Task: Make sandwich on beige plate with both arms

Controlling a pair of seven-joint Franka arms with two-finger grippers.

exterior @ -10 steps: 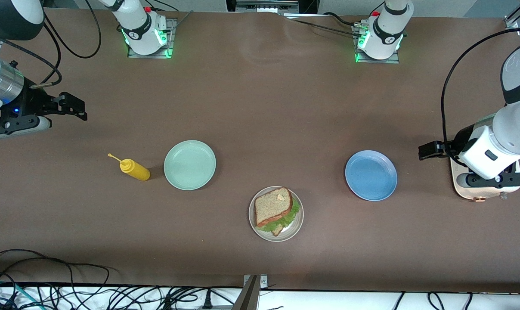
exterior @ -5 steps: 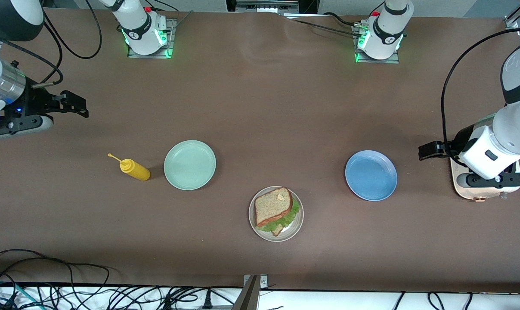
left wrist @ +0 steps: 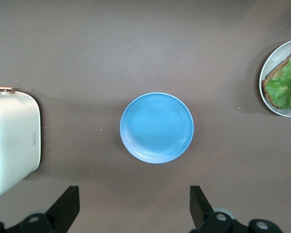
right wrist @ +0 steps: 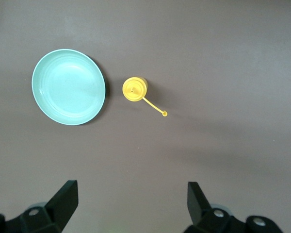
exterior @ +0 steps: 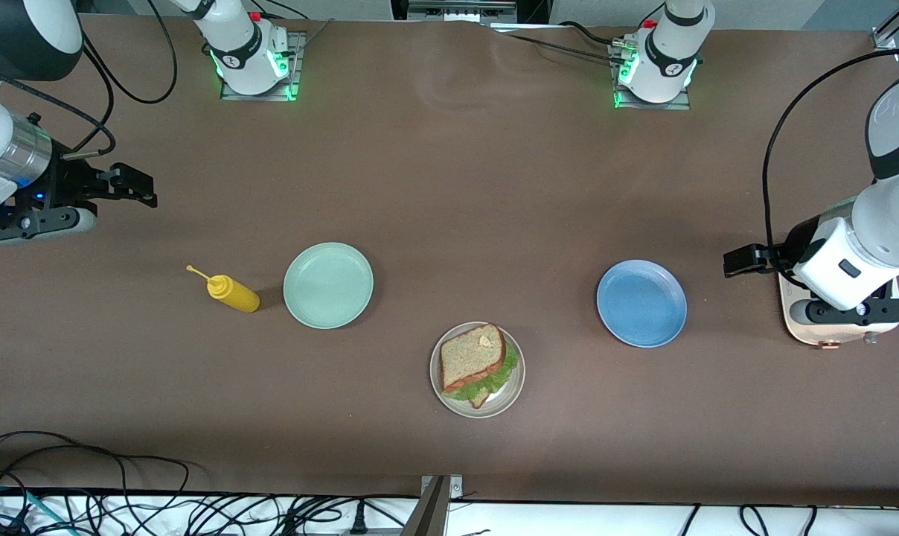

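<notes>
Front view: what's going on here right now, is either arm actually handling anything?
Neither arm is handling anything. The sandwich sits assembled on the beige plate, nearest the front camera. The left gripper hangs open and empty between the blue plate and a white appliance. The right gripper hangs open and empty at the right arm's end of the table. The mint-green plate has nothing on it, and a yellow squeeze bottle stands beside it.
</notes>
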